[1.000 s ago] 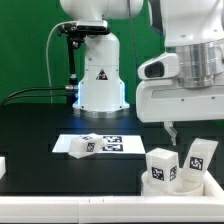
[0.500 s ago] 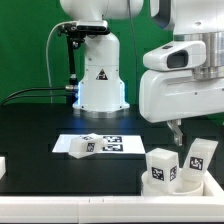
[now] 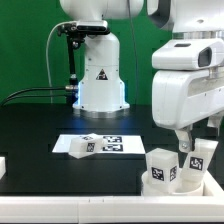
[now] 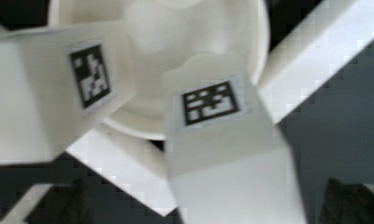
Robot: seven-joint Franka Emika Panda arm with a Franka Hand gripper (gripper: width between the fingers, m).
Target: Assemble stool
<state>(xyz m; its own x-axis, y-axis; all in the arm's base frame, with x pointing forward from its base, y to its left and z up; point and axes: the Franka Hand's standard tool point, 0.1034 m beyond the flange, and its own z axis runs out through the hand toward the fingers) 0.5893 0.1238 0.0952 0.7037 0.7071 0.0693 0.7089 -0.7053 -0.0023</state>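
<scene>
The round white stool seat (image 3: 178, 186) lies at the front of the table on the exterior view's right. Two chunky tagged legs stand on it, one (image 3: 160, 168) toward the left and one (image 3: 198, 158) toward the right. My gripper (image 3: 195, 141) hangs open just above the right one. In the wrist view the seat (image 4: 166, 45) shows at the top middle, behind both legs (image 4: 228, 140) (image 4: 51, 90). My gripper (image 4: 205, 202) is open, with a dark fingertip (image 4: 63, 200) on either side of the nearer leg. A third leg (image 3: 82, 146) lies on the marker board (image 3: 112, 144).
The arm's white base (image 3: 100, 75) stands at the back centre with black cables running off to the exterior view's left. A small white part (image 3: 2, 165) shows at the left edge. The table top is black, with a green backdrop behind.
My hand has turned but hardly moved from its place near the right upright leg. The parts have not moved.
</scene>
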